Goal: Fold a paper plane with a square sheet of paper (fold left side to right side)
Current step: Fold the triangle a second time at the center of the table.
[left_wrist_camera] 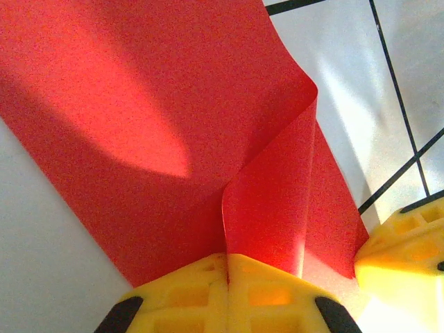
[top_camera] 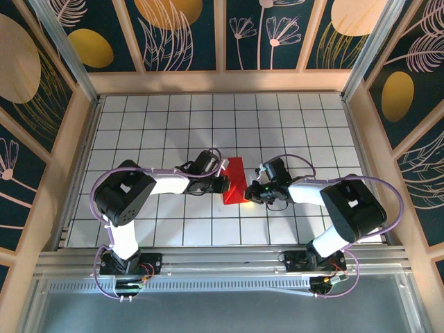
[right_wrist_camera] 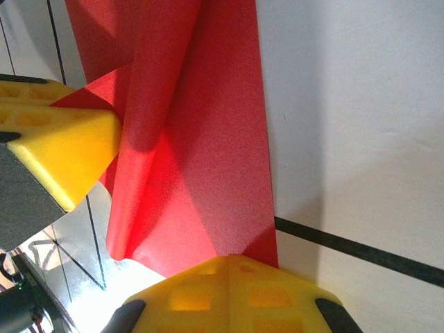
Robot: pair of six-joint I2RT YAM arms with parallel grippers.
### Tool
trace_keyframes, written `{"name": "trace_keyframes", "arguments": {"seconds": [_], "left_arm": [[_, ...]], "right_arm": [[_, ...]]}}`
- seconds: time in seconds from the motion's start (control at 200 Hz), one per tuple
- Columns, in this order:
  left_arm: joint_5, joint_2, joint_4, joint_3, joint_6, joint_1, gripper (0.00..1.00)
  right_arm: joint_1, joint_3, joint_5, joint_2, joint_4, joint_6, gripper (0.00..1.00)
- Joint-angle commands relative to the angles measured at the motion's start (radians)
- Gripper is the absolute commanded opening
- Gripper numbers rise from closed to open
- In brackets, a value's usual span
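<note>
The left gripper has its yellow fingers together, clamped on a lifted flap of the square sheet of paper. The sheet lies mid-surface between the two arms. To fold left over right well, I judge this flap should travel in a low arc and keep its edge parallel to the right edge. The corners should meet before any pressure sets the crease.

The paper is thin, bright red and matte, with a fine grain. It bows into a soft, uncreased roll where it rises. The rest lies flat on the surface, which is smooth white tile with dark grid lines.

The right gripper also has its fingers together, their tips on the sheet's right strip. I cannot tell whether any paper sits between them. It should pin that side firmly, since a sheet this slick will probably slide.
</note>
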Motion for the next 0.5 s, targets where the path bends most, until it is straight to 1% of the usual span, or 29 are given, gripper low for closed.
{"name": "trace_keyframes", "arguments": {"seconds": [0.0, 0.19, 0.285, 0.49], "left_arm": [[-0.033, 0.035, -0.019, 0.008, 0.018, 0.007, 0.0], [-0.026, 0.045, -0.029, 0.016, 0.022, 0.006, 0.0], [-0.023, 0.048, -0.029, 0.016, 0.023, 0.006, 0.0], [-0.017, 0.057, -0.035, 0.025, 0.025, 0.006, 0.0]], "right_arm": [[0.005, 0.015, 0.003, 0.02, -0.058, -0.02, 0.0], [-0.011, 0.026, -0.071, -0.06, 0.015, 0.024, 0.0], [-0.022, 0.023, -0.09, -0.08, 0.082, 0.056, 0.0], [-0.013, 0.06, -0.07, 0.002, 0.206, 0.114, 0.0]]}}
